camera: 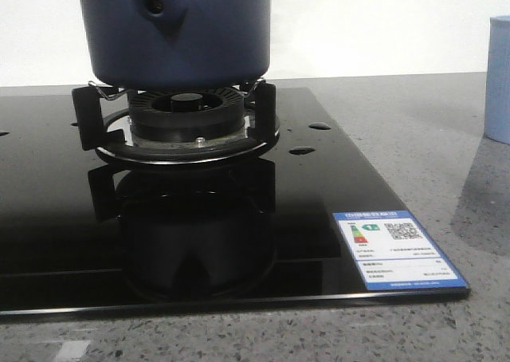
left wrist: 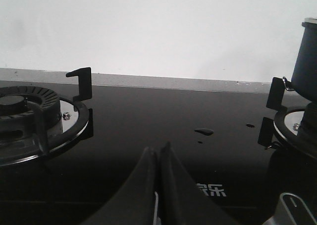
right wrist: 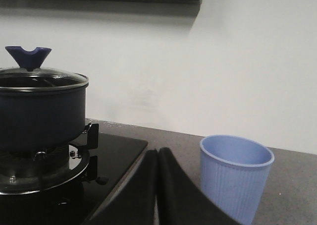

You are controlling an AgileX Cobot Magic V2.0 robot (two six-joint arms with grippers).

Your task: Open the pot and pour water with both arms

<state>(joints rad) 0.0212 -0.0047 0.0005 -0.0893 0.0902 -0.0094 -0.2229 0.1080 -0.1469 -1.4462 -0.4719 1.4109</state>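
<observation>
- You have the pot (camera: 179, 31) sitting on the black prongs of the burner (camera: 187, 115), on the right side of the glossy black hob (camera: 239, 218); its rounded handle lug with the small hole faces the front camera.
- In your right wrist view the pot (right wrist: 39, 113) carries its glass lid (right wrist: 37, 76), closed, with a blue knob (right wrist: 28, 56) on top.
- A second burner (left wrist: 29, 121) stands bare, well apart from the pot.
- Small water drops (camera: 311, 139) lie on the glass near the pot's burner.
- A pale blue cup (right wrist: 236, 175) stands upright on the grey worktop (camera: 446, 139), off the hob.
- Your left pincer (left wrist: 159, 153) is pressed together, holding nothing, low over the hob between the burners.
- Your right pincer (right wrist: 157, 153) is likewise pressed together and empty, between pot and cup.
</observation>
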